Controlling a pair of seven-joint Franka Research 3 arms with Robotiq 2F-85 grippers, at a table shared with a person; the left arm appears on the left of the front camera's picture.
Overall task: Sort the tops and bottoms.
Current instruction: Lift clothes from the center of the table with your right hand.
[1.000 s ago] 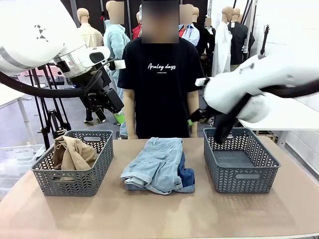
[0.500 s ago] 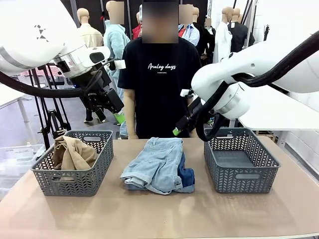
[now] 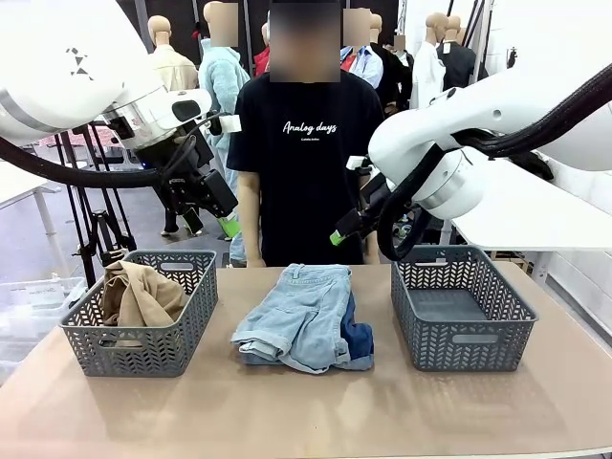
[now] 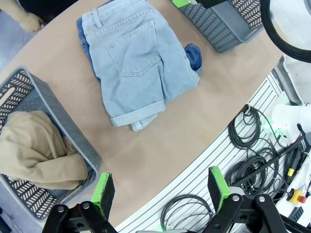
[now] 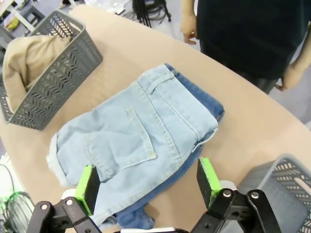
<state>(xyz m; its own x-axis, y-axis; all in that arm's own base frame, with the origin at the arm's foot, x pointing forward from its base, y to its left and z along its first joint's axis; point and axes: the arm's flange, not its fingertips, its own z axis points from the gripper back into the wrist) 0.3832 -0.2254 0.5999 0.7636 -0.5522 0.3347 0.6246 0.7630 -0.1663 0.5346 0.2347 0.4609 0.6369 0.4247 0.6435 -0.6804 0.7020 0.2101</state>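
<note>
The pale denim shorts (image 3: 301, 320) lie folded on the darker blue shorts (image 3: 358, 339), midway between the table's (image 3: 287, 411) side edges; soft, weighty, apt to unfold, best pinched at the waistband; the right gripper (image 5: 148, 182) hangs above them, fingers spread wide, empty; the left gripper (image 4: 160, 185) is also wide open and empty.

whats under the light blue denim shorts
A darker blue denim garment lies under the pale shorts, peeking out along their edges. The rest is covered, so its full shape cannot be told.

Pale tan surface (image 3: 287, 411), grey floor (image 3: 143, 229) behind, a white wall (image 3: 559, 29) at right; black cables (image 4: 250, 167) (loosely coiled) beyond its near edge.
</note>
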